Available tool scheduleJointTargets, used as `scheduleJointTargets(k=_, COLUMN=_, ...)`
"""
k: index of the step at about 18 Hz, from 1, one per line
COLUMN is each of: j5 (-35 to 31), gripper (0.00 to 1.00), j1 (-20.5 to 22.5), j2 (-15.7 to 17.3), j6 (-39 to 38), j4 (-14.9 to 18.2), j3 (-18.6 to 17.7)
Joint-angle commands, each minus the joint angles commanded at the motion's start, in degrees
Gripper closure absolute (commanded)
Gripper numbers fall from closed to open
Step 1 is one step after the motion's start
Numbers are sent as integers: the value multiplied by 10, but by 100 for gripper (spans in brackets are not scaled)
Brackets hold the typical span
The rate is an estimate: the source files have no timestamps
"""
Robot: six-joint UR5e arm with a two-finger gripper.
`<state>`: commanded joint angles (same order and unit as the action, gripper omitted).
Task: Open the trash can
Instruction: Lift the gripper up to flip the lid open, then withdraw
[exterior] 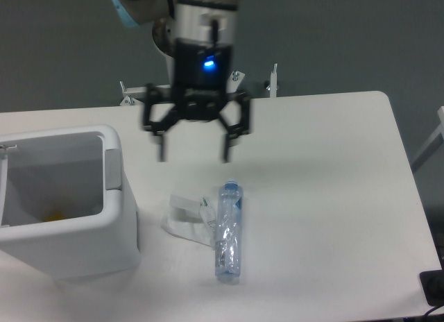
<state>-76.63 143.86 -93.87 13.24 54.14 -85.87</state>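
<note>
The white table [326, 162] fills most of the view and carries everything else. The trash can [76, 249], a large white plastic bin with rounded corners, stands at the table's left edge, partly cut off by the frame. It is open: its top shows a deep white hollow, with a small yellowish speck on the floor inside. A grey push-bar strip [112, 169] runs down the inner face of the trash can's right rim.

The robot arm [198, 17] comes down from the top of the view, up and to the right of the trash can, with a light-blue joint cover at the upper edge and a blue light glowing on its black wrist. Below it the gripper [193, 147] hangs in the air above the table, to the right of the trash can and apart from it. Its two black fingers are spread wide with nothing between them; the picture is a little blurred around them.

A clear plastic bottle [228, 233] lies on its side on the table to the right of the trash can, its cap end pointing away from the camera. A crumpled piece of clear plastic wrapping [186, 216] lies between the trash can and the bottle, touching the bottle's left side.
</note>
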Motion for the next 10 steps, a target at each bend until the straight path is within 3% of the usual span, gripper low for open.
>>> scheduleJointTargets(k=2, j5=-22, gripper=0, j1=27, j2=0, j6=65, j4=4, j3=-5)
scheduleJointTargets(k=4, j5=-61, gripper=0, j1=53, j2=0, j6=143, j4=32, j3=-7)
scheduleJointTargets(k=9, j5=-135, gripper=0, j1=80, j2=11, j6=322, j4=160, j3=-9)
scheduleJointTargets(k=10, j5=-142, gripper=0, j1=80, j2=16, j6=343, j4=170, j3=-15)
